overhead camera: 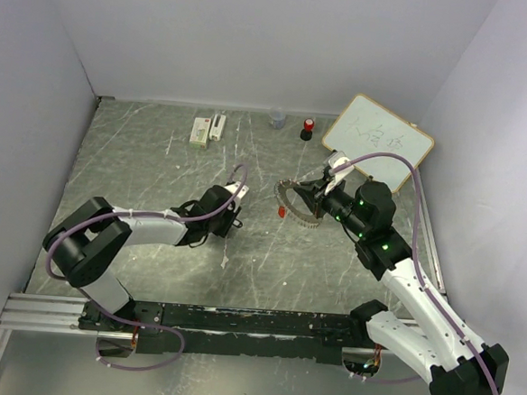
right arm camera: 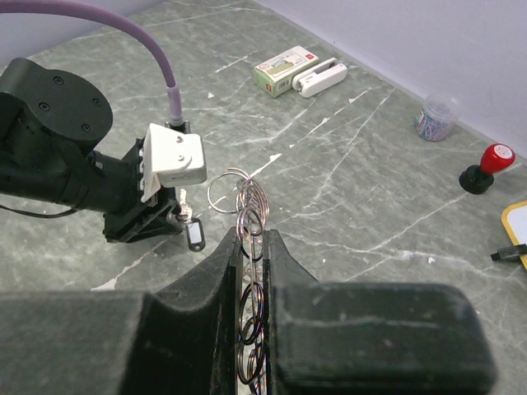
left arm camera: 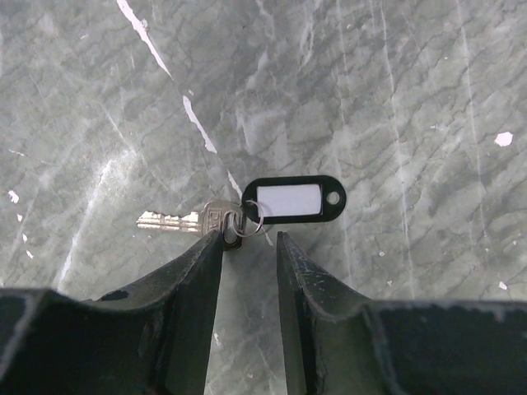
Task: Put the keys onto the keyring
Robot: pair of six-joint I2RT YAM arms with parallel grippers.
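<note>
The key (left arm camera: 177,220) is silver, its tag (left arm camera: 294,199) black with a white label, the table (left arm camera: 395,99) grey, white-veined.

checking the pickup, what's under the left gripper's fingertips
The small silver key with a black plastic tag lies flat on the grey marbled table, right at the left gripper tips. One fingertip covers part of the key's head.

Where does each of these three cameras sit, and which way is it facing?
Top external: above and behind the bases, looking down on the table; the left arm and right arm show.
Left wrist: on the left arm, aimed straight down at the black-tagged key; the left gripper frames the bottom.
Right wrist: on the right arm, facing across the table toward the left arm; the right gripper shows, pinching the keyring.
Shared: both wrist views catch the black-tagged key.
</note>
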